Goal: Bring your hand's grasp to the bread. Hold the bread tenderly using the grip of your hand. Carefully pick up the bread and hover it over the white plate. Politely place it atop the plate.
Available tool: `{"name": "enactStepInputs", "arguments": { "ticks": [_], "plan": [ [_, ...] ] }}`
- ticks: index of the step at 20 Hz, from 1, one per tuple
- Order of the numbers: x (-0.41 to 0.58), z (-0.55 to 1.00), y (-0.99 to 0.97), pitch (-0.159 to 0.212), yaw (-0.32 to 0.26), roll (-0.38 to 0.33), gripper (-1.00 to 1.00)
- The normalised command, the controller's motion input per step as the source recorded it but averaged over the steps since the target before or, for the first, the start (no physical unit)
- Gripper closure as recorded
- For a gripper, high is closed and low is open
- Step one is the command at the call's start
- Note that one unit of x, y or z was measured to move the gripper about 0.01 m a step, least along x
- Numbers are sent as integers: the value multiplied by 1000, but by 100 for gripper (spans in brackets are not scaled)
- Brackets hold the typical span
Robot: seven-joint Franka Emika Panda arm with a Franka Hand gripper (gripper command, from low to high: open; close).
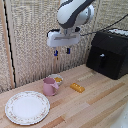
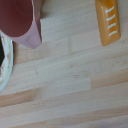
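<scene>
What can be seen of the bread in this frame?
The bread is a small oblong golden orange-yellow block with a smooth, glossy, plastic-like surface. The wrist view shows pale ridged slashes across its top. It lies flat on the wooden table, at the exterior view's right of the pink mug and apart from it. Nothing touches it; the pincer hangs high above, empty.

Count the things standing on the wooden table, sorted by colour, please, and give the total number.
White: 2, the white plate and a small bowl
Pink: 1, the mug
Orange-yellow: 1, the bread
Black: 1, a boxy appliance
Total: 5
</scene>
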Motion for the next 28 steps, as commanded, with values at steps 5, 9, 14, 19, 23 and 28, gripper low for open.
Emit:
{"name": "enactStepInputs", "arguments": {
  "ticks": [5,9,14,19,23,28],
  "plan": [
    [-420,-265,-381,39,63,67,-100],
    [-459,-309,-460,19,52,81,-100],
    [-296,-334,-515,35,95,66,-100],
    [-223,-404,-509,49,119,43,-100],
    [-130,-472,-484,3,100,23,-100],
    [-15,-454,-358,0,108,15,-100]
  ]
}}
